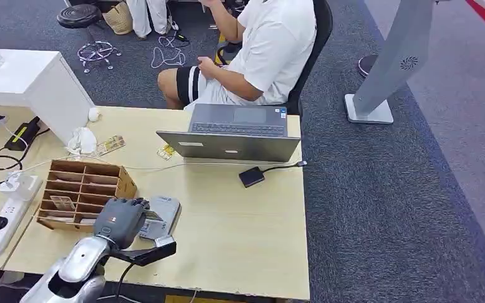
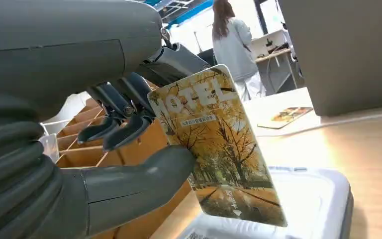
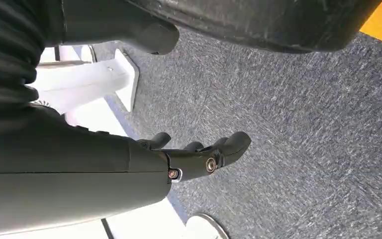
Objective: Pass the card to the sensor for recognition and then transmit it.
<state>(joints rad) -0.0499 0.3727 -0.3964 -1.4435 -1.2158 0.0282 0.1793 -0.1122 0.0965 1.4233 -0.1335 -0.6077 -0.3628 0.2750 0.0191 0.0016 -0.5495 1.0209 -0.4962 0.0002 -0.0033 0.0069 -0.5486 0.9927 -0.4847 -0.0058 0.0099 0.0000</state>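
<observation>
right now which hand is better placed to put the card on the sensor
Left. The left hand already holds the card just above the grey sensor on the table. The right hand hangs over the carpet, holding nothing.

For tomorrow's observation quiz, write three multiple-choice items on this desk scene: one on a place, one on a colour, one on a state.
1. Where is the card?
A. in the wooden rack
B. over the grey sensor
C. on the laptop

2. What colour is the seated person's shirt?
A. white
B. red
C. black

3. What is the right hand doing?
A. holding a card
B. pressing the laptop
C. holding nothing

Answers:
1 B: the left hand holds the card above the sensor.
2 A: the person wears white.
3 C: the right hand hangs empty over carpet.
</observation>
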